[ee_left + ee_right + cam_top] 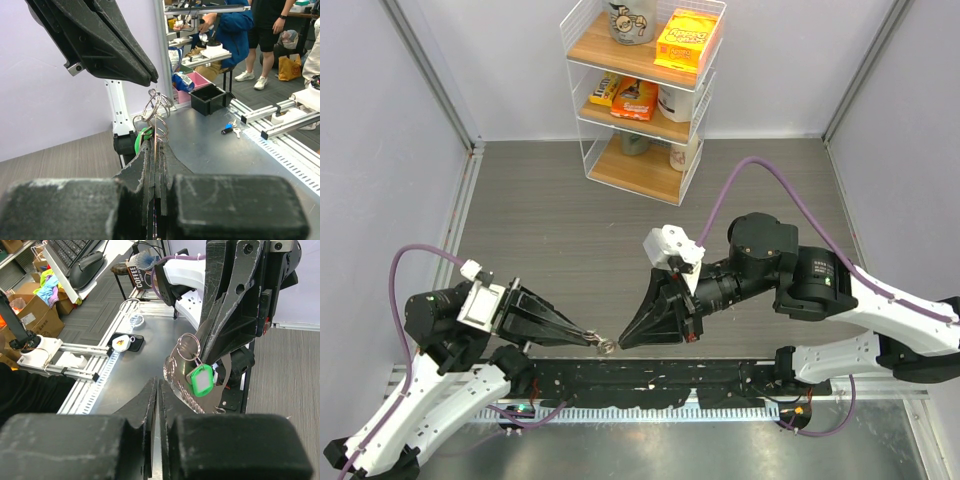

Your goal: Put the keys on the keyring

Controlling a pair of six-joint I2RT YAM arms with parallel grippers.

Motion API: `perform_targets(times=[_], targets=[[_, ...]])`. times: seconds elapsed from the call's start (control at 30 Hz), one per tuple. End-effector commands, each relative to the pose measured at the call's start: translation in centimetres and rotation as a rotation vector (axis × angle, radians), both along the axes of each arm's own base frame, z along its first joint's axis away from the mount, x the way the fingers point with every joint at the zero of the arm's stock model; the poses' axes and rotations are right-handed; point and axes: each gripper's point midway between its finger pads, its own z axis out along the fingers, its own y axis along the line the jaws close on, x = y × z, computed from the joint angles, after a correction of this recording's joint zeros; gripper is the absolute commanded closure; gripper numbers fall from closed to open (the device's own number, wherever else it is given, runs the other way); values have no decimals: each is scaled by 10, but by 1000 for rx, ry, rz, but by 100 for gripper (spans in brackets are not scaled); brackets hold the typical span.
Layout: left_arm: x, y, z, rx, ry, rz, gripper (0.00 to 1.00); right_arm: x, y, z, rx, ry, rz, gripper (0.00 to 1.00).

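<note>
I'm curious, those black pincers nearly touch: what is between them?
A small silvery wire keyring with a green tag, held by the black left gripper in its jaws, just before the black right gripper. The top view shows it.

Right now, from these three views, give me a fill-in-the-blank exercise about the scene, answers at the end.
1. The left tool is shut on the ___.
2. Its tag is coloured ___.
3. The wire shelf behind the arms has ___ wooden levels.
Missing words: keyring; green; three.
</note>
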Motion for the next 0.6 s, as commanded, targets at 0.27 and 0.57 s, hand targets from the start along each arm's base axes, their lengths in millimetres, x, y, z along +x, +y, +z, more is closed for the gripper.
perform_targets(times=[0.27, 0.57], targets=[[-4, 4, 15, -49, -37, 11, 100, 4, 4, 16, 61, -27, -20, 59], [-4, 4, 14, -47, -39, 9, 100, 8, 10, 20, 64, -33, -30, 56]])
